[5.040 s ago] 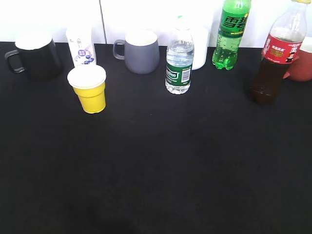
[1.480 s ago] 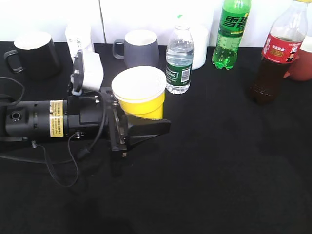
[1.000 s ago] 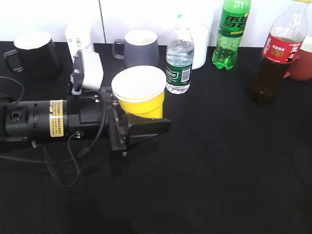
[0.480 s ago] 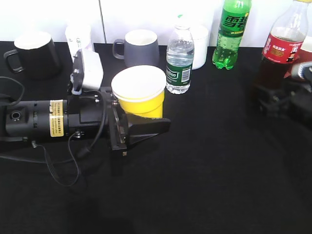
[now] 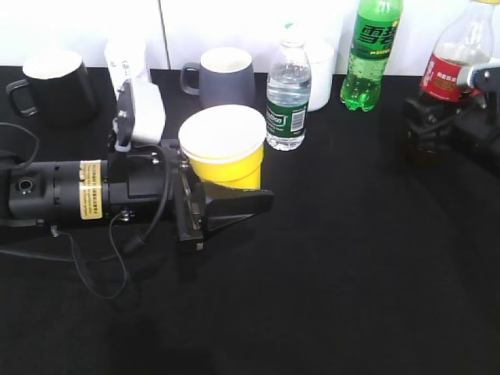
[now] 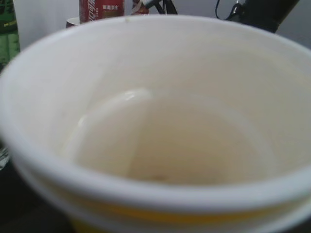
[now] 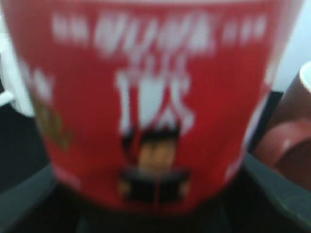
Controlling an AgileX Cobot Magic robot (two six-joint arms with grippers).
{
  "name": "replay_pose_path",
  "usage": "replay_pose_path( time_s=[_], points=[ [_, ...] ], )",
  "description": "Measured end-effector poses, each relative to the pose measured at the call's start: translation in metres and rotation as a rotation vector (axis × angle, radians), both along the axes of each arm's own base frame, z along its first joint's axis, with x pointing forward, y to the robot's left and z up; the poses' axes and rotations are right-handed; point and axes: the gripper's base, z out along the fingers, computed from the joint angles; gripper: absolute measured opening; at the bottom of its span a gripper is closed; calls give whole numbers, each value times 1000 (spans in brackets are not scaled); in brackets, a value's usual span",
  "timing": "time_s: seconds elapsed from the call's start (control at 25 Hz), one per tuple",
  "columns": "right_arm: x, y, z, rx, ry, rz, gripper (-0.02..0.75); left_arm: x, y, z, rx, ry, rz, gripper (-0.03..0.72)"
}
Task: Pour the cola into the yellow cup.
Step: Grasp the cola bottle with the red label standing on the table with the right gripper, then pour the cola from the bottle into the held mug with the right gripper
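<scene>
The yellow cup (image 5: pixel 223 150) stands upright and empty, its wide white rim and white inside showing, near the middle of the black desk (image 5: pixel 328 273). The cola (image 5: pixel 442 82), a tall clear bottle with a red label and dark liquid, stands upright at the far right.

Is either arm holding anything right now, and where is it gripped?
The left gripper holds the yellow cup by its lower body. The right gripper flanks the cola mid-body; closure cannot be told.

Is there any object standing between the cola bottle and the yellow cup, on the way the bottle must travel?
Nothing visible blocks it. Black table lies bare between the cola bottle and the yellow cup; the water bottle stands just behind that line.
</scene>
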Motion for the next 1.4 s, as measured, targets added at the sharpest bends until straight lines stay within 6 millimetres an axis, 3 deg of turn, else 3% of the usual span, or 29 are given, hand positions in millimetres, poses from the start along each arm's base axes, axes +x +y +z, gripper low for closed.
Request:
replay_pose_path(
  time_s=[0.28,0.4,0.84,0.96,1.16,1.28,1.4],
  points=[
    [8,3,6,-17,-17,29,583,0,0,0,0,0,0,440],
    [9,2,6,-17,-17,28,504,0,0,0,1,0,1,440],
    [1,4,8,-23,-16,57,504,0,0,-1,7,1,3,440],
    [-19,9,38,-88,-45,138,504,1,-6,-1,40,-7,-1,440],
    [-58,18,90,-224,-190,276,504,-1,-56,19,77,-44,-9,440],
    [-71,23,108,-334,-279,344,503,6,-74,33,65,-86,-1,440],
    [-74,23,113,-522,-368,357,503,12,-86,28,69,-79,-2,440]
  ],
)
